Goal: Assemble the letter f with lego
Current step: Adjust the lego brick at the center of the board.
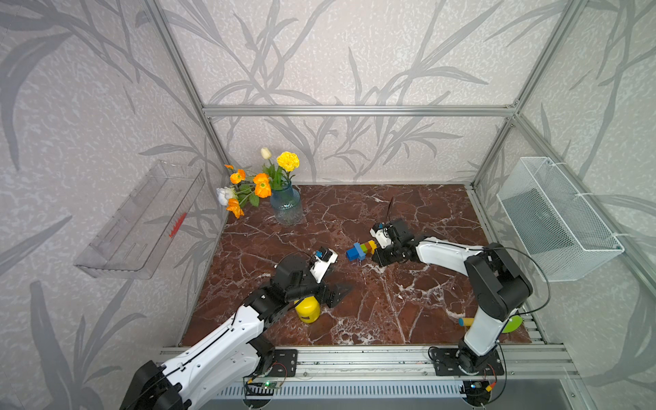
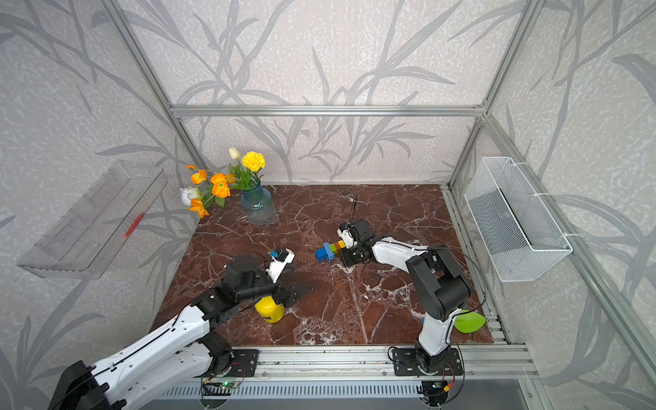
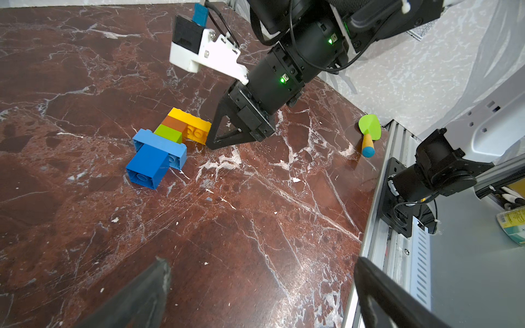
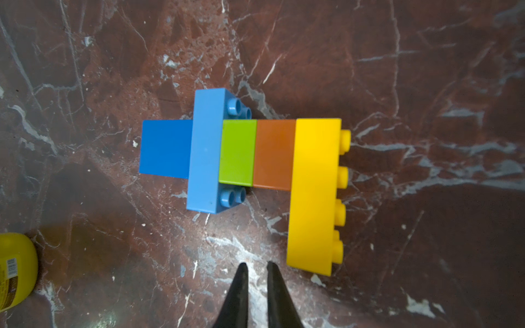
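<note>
Right wrist: closed right gripper [image 4: 256,264] beside yellow edge of letter f [image 4: 237,150].

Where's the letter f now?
In both top views the letter f lies flat near the middle of the table, yellow end beside the shut right gripper.

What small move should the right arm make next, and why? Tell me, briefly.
Probably draw the right gripper back from the letter f. It looks fully joined, and the jaws are shut on nothing, close beside the end of the yellow bar.
</note>
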Tool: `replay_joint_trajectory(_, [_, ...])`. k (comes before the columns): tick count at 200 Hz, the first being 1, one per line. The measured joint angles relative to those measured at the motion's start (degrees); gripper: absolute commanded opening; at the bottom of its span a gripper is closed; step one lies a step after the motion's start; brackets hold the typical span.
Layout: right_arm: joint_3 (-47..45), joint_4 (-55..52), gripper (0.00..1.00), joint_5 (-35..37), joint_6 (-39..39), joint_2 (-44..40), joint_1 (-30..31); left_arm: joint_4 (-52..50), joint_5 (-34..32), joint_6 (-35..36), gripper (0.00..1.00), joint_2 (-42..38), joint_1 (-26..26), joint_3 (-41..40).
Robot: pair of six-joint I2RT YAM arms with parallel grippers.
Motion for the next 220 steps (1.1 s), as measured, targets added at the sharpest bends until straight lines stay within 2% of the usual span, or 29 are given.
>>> replay_joint_trajectory(61, [3.3,-1.8,0.16,2.3,-0.5,4.4,0.0,0.0,0.0,0.0,0.99,0.0,0.0,0.0])
replay_joint_trajectory(178, [16.1,-4.5,0.16,5.6,-3.0,13.2,-2.0,0.0,0.0,0.0,1.0,0.9,0.0,0.0])
replay_joint_trajectory(220, [16.4,-4.9,0.16,5.6,-3.1,13.3,-2.4,-0.2,-0.3,0.0,1.0,0.9,0.0,0.0])
